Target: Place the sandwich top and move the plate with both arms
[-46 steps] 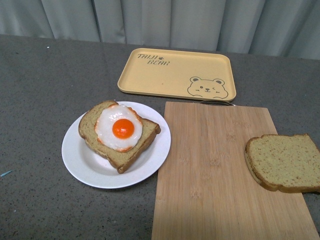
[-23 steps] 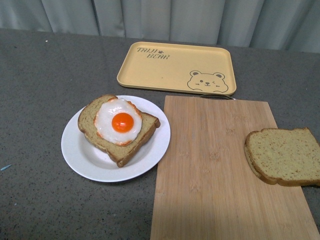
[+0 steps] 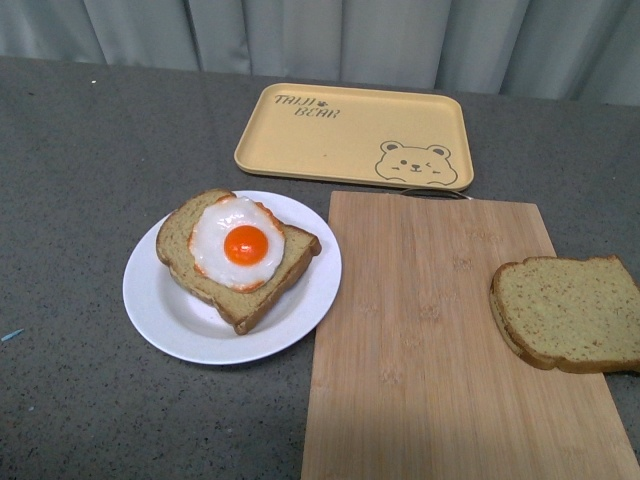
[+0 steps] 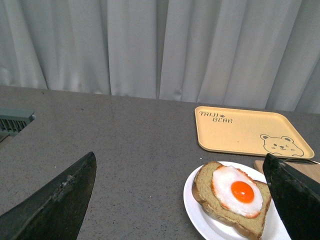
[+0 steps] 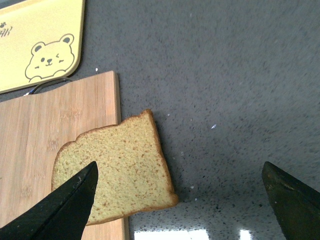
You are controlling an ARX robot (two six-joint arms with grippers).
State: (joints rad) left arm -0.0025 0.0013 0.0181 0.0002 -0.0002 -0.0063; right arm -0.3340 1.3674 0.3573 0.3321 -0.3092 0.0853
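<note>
The sandwich top [image 3: 570,312], a plain speckled bread slice, lies on the right edge of a wooden cutting board [image 3: 440,340] and overhangs it; the right wrist view shows the sandwich top [image 5: 117,167] too. The white plate [image 3: 170,320] holds a bread slice with a fried egg [image 3: 237,245] at centre left. Neither arm shows in the front view. My left gripper [image 4: 182,200] hangs open above the table, with the plate [image 4: 197,210] beside one finger. My right gripper [image 5: 182,200] is open over bare table, one fingertip [image 5: 75,200] over the slice.
A yellow bear-print tray [image 3: 350,135] lies at the back, just beyond the board's far edge. Grey speckled tabletop [image 3: 80,180] stretches to the left of the plate. White curtains [image 4: 150,45] close off the back.
The front view has shifted slightly, so everything sits a little higher in the frame than one second ago. The objects themselves have not moved relative to each other.
</note>
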